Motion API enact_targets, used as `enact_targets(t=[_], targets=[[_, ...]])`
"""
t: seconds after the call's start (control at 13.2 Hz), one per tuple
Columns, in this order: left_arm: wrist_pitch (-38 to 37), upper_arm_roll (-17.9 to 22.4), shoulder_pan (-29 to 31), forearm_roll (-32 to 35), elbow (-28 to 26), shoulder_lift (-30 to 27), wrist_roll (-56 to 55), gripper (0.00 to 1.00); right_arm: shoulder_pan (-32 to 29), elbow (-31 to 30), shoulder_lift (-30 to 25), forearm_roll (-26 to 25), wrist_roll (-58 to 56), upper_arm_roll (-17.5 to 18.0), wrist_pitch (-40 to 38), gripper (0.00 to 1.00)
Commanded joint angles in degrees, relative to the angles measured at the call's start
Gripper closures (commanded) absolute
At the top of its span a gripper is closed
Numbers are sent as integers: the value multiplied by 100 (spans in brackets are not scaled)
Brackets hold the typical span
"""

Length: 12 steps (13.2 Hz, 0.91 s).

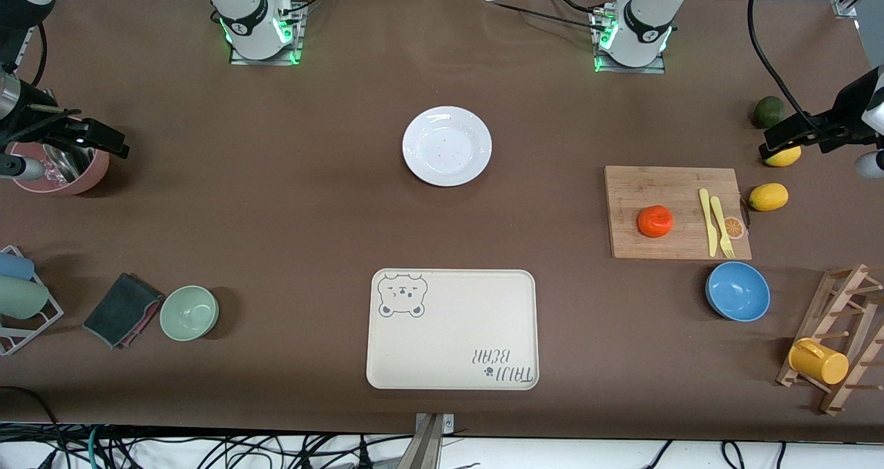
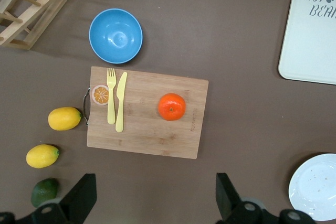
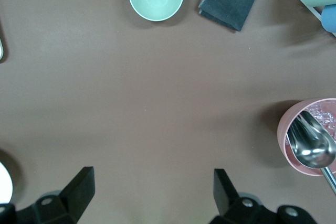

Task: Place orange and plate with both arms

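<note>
A: Biggest things first, what is on the brown table [image 1: 290, 199]?

B: The beige bear-printed tray [image 1: 452, 329] lies near the front camera, midway between the two ends. Farther from the camera, toward the left arm's end, is a wooden cutting board [image 1: 677, 211]. At that same end, close to the camera, stands a wooden mug rack [image 1: 839, 338] with a yellow mug [image 1: 818, 360] on it.

A: And the plate?

B: The white plate [image 1: 447, 146] sits bare on the table, farther from the camera than the tray and well apart from it. It is roughly midway between the two arm bases.

A: Where is the orange?

B: The orange [image 1: 655, 221] rests on the cutting board, apart from the yellow plastic knife [image 1: 706, 220] and fork [image 1: 721, 226] that lie side by side on the same board.

A: The bowls?

B: A blue bowl [image 1: 737, 291] sits just nearer the camera than the board. A pale green bowl [image 1: 189, 312] sits toward the right arm's end, beside a folded dark cloth [image 1: 123, 309]. A pink pot [image 1: 65, 168] with a metal ladle in it stands at that end too.

A: The grippers?

B: The left gripper [image 2: 155, 198] hangs over the table by the board and the lemons [image 1: 768, 197], jaws spread wide, holding nothing. The right gripper [image 3: 152, 195] hangs by the pink pot, jaws equally wide and empty.
</note>
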Motion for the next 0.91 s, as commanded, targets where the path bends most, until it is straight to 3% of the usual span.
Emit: enact_targets(t=[0.0, 0.83], targets=[[-107, -9, -27, 76, 189, 71, -53, 0, -12, 3, -35, 82, -39, -7, -54, 0], [-107, -132, -19, 85, 189, 71, -62, 0, -12, 3, -35, 82, -39, -7, -54, 0]])
